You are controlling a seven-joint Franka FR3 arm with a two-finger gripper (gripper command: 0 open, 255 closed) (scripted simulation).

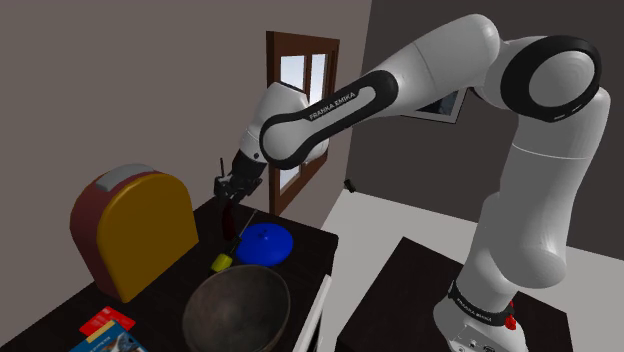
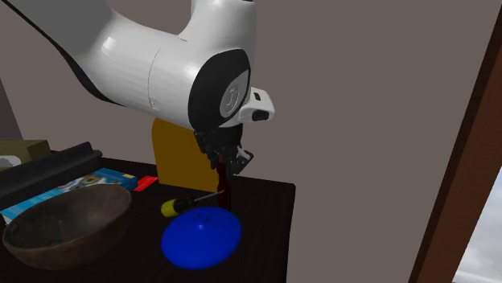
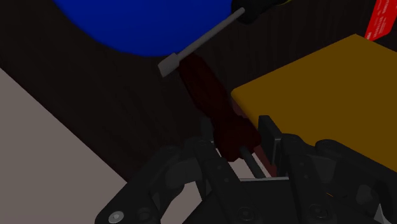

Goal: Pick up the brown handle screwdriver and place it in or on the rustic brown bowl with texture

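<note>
Evidently we are past the grasp: the claw (image 3: 238,130) is closed on the screwdriver (image 3: 213,102), which hangs handle-down from it over the far part of the counter (image 1: 310,245), just beside the blue plate (image 1: 265,243). Whether its lower end clears the counter we cannot tell. We judge the carry comes next: raise it, pass over the plate and the yellow-handled screwdriver (image 1: 222,262), and bring it to the bowl (image 1: 237,310), which sits nearer in the shoulder view. The release should come low over the hollow. The held screwdriver's handle is dark reddish brown and thick, with an uneven outline. A thin grey shaft runs back between the claw's fingers.
</note>
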